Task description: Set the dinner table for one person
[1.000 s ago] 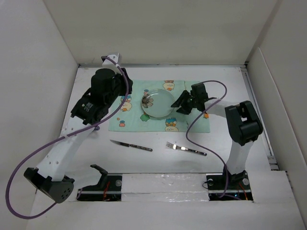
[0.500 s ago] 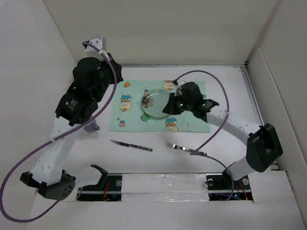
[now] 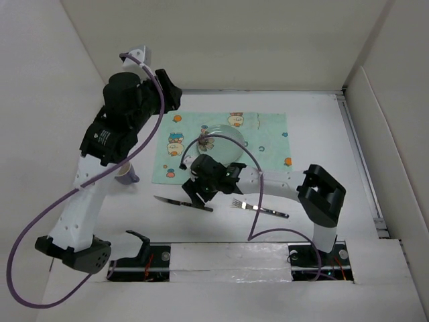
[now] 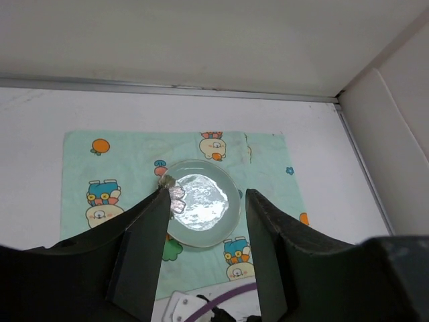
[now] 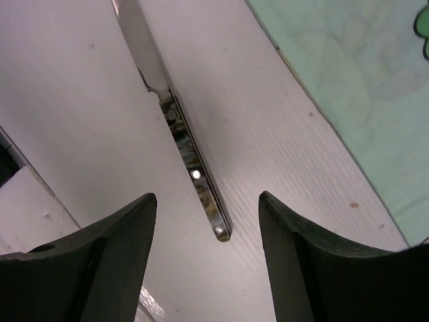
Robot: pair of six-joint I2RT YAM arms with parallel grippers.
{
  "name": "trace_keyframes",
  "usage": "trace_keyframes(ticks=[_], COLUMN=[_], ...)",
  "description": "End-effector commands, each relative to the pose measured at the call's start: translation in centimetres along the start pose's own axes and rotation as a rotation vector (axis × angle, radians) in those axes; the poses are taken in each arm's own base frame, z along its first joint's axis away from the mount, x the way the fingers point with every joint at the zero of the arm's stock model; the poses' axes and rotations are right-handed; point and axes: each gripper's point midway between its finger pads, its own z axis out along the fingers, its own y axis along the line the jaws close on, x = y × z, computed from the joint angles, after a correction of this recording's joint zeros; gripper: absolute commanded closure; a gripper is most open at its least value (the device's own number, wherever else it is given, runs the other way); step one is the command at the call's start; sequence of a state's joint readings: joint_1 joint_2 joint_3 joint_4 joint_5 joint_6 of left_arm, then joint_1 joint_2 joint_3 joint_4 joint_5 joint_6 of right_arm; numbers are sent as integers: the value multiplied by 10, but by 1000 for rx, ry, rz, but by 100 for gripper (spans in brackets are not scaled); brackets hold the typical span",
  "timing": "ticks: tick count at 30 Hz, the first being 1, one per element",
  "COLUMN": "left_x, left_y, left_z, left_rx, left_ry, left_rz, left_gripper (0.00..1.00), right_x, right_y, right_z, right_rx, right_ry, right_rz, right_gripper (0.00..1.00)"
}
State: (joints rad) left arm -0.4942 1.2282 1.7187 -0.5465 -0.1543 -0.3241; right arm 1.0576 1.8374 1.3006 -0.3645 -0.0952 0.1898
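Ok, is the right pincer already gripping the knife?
No, in the wrist view the knife lies flat on the dinner table between the spread fingers of the right pincer, with a gap on each side.

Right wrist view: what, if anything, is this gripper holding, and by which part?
Nothing is held. The right gripper stands open astride the handle of the knife, which lies untouched on the table.

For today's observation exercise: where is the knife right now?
In the overhead view the knife lies on the white table, near side of the placemat, left of the fork; the right gripper hangs open over its handle.
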Motion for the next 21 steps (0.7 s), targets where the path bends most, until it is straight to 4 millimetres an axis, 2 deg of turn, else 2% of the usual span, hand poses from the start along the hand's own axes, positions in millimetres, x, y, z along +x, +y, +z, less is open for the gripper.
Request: trace_keyframes(ticks=[1, 4, 7, 11, 12, 13, 14, 15, 16, 17, 18, 19, 21], left_x=[-5, -17, -29, -18, -10, -6, -5, -3, -2, -2, -3, -4, -7], left_y=[9, 28, 30, 37, 39, 41, 41, 42, 43, 44, 44, 46, 49], left_z=[17, 22, 12, 11, 13, 12, 12, 12, 10, 9, 8, 7, 6], left_rx=[91, 96, 81, 60, 57, 57, 57, 57, 52, 48, 43, 33, 17], left_ry=[66, 57, 0, 7, 22, 27, 27, 30, 27, 24, 17, 11, -1], left_rz=[-75, -119, -103, -99, -99, -96, -96, -95, -93, -92, -90, -86, -83], left_gripper=[54, 54, 54, 54, 54, 54, 54, 55, 55, 56, 56, 56, 56], right_x=[-12, -4, 5, 15, 15, 18, 18, 18, 20, 20, 18, 19, 3], right_y=[-1, 0, 10, 17, 15, 11, 11, 6, 6, 2, 0, -1, 8], right_z=[5, 18, 29, 42, 44, 50, 50, 52, 53, 53, 52, 50, 34], right_rx=[64, 66, 53, 53, 82, 126, 126, 156, 171, 197, 207, 211, 182], right_ry=[-5, 28, 66, 101, 97, 95, 95, 90, 91, 89, 82, 78, 20], right_rz=[-112, -123, -147, -170, -174, -174, -174, -162, -169, -170, -167, -165, -160], right_gripper=[32, 32, 33, 35, 37, 49, 49, 59, 70, 89, 97, 100, 100])
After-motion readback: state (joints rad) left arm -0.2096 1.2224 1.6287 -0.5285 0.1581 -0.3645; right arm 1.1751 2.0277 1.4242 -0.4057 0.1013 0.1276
